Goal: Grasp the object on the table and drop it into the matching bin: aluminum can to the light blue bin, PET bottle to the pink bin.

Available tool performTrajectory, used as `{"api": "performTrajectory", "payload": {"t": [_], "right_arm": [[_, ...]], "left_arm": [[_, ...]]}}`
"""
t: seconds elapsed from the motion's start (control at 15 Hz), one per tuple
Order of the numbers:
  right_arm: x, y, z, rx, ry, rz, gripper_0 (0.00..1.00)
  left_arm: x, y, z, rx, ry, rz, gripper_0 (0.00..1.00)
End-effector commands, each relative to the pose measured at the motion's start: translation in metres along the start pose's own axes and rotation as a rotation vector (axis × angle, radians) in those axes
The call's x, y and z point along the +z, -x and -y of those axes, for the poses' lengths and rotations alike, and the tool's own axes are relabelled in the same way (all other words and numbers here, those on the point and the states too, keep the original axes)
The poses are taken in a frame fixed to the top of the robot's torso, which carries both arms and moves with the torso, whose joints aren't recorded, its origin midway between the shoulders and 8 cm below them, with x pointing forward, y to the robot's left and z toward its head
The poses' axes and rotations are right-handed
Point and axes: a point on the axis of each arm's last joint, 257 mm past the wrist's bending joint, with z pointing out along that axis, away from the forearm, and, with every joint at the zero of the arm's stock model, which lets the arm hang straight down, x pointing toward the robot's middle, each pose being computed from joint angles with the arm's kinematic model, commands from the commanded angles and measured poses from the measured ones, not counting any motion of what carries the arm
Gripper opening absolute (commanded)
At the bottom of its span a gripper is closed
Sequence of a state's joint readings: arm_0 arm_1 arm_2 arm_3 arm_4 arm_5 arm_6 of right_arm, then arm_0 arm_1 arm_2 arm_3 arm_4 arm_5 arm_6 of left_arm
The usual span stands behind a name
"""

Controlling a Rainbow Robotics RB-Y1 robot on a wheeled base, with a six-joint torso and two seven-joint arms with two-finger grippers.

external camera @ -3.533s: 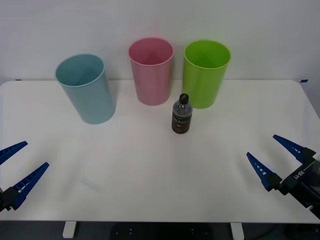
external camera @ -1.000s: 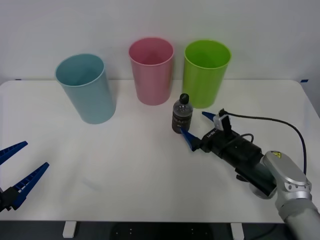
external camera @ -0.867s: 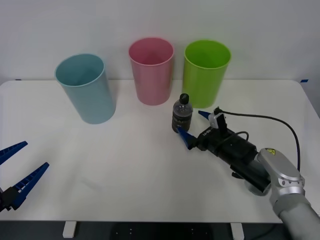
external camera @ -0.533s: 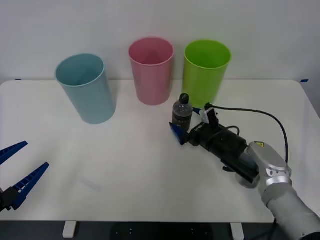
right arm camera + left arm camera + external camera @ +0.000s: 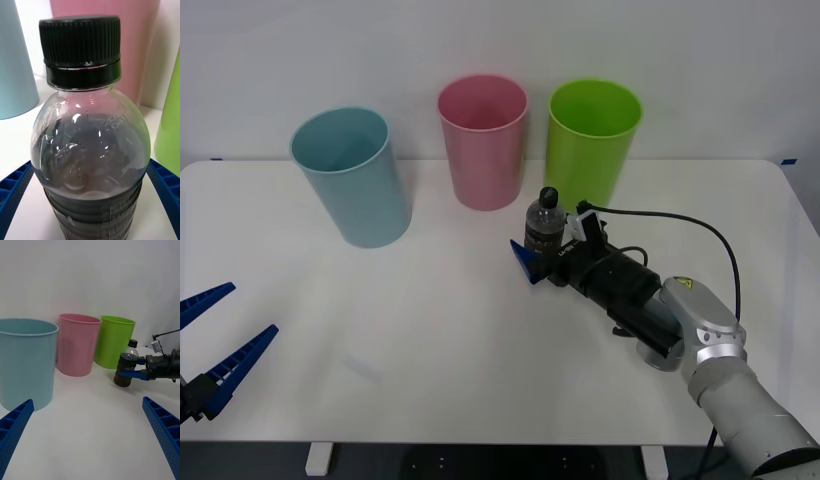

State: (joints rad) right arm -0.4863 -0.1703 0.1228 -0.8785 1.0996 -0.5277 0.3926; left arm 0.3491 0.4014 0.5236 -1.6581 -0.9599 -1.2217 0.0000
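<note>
I have the right gripper (image 5: 545, 258) positioned around the PET bottle (image 5: 544, 231), which stands upright on the table (image 5: 430, 320) just in front of the gap between the pink bin (image 5: 482, 142) and the lime green bin (image 5: 591, 146). In the right wrist view the bottle body sits between the two blue fingers (image 5: 15, 189), which are spread apart on either side of the label band; I see no contact yet, so I judge the grasp as not closed. The left gripper (image 5: 210, 352) is parked at the near left edge of the table with its fingers spread wide, and the light blue bin (image 5: 352, 176) stands well to the left. Status: approach complete. Remaining: close on the bottle, lift it, carry it over the pink bin and release.
</note>
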Motion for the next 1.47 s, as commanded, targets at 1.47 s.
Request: {"api": "performTrajectory", "payload": {"t": [1.47], "right_arm": [[-0.057,0.093,-0.001,0.132,0.018,0.193,0.00]], "left_arm": [[0.000,0.000,0.000,0.000,0.000,0.000,1.00]]}}
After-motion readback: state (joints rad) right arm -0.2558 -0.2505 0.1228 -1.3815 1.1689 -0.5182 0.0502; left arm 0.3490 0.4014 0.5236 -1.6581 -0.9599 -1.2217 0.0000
